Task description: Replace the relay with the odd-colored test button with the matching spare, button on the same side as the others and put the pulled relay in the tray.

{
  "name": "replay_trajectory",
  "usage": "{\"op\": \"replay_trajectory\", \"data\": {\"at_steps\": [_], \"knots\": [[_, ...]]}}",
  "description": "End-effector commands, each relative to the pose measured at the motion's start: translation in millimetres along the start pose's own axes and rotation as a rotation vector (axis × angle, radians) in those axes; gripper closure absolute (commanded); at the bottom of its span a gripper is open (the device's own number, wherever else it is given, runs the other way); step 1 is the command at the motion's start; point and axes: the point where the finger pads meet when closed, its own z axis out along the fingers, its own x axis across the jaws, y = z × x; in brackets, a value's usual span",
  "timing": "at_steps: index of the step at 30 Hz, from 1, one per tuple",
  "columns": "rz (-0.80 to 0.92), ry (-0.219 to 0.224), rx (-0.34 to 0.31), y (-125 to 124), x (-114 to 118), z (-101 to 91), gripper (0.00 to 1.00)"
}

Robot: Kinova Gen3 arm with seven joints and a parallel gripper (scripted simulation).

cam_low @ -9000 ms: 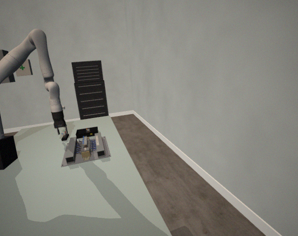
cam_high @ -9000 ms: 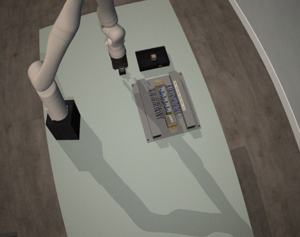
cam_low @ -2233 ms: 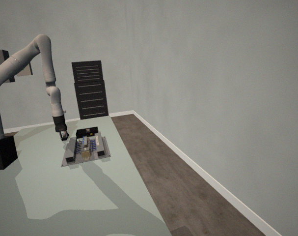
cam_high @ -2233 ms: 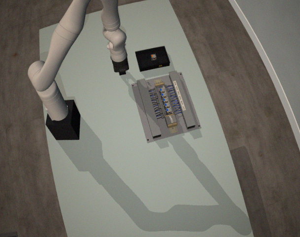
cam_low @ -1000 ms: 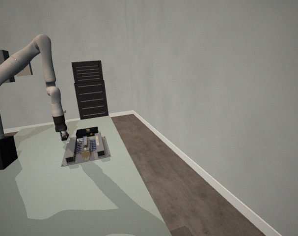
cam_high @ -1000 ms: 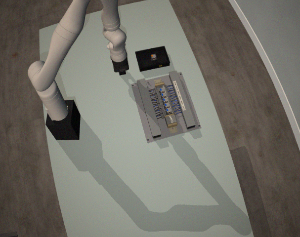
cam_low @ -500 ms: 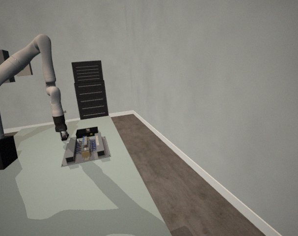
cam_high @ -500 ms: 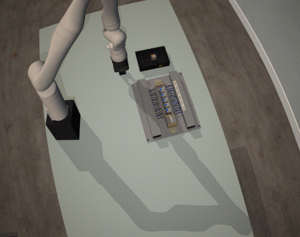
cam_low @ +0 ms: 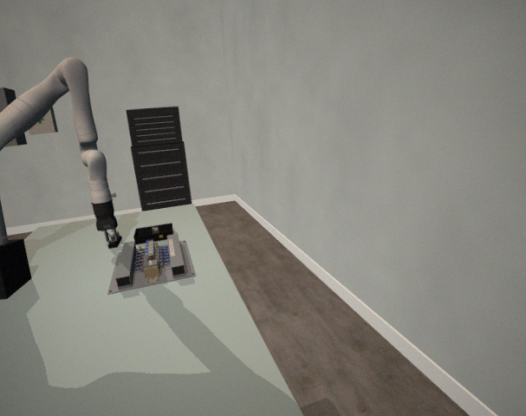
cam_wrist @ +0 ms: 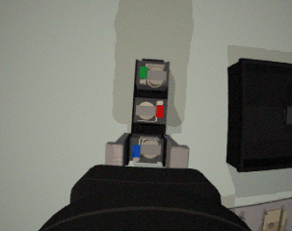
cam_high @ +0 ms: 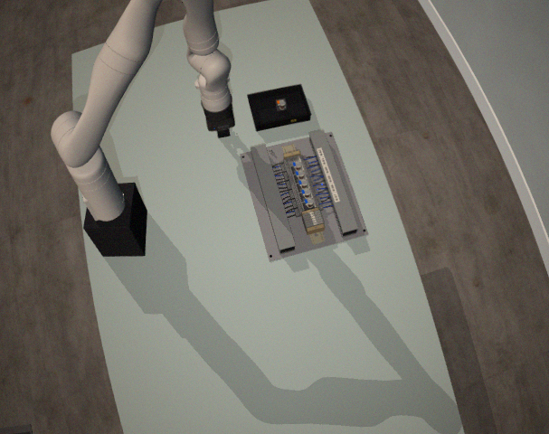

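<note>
Blue marks the spare you want: your gripper (cam_wrist: pixel 147 152) has its fingers half closed on the blue-button spare (cam_wrist: pixel 147 149), nearest of three standing in a line on the table, the red-button spare (cam_wrist: pixel 148 111) and green-button spare (cam_wrist: pixel 151 75) beyond it. It was likely chosen because the relay row (cam_high: pixel 303 183) on the panel (cam_high: pixel 302 192) to the right shows blue buttons. Farther right, the tray (cam_wrist: pixel 261 115) already holds the pulled relay (cam_high: pixel 280 104), so a socket presumably waits; check button side before plugging.

Matt black tray (cam_high: pixel 265 114), wood-grain floor (cam_high: pixel 451 186)
</note>
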Motion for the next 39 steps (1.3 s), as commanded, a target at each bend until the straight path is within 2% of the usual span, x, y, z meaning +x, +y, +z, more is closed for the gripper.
{"op": "replay_trajectory", "data": {"at_steps": [1,22,25,39], "knots": [[0.001,0.008,0.004,-1.2,3.2,-6.3,1.00],[0.001,0.008,0.004,-0.6,1.4,-29.0,1.00],[0.000,0.003,0.001,0.1,-0.7,-27.7,1.00],[0.001,0.008,0.004,-0.3,0.6,-46.3,1.00]]}}
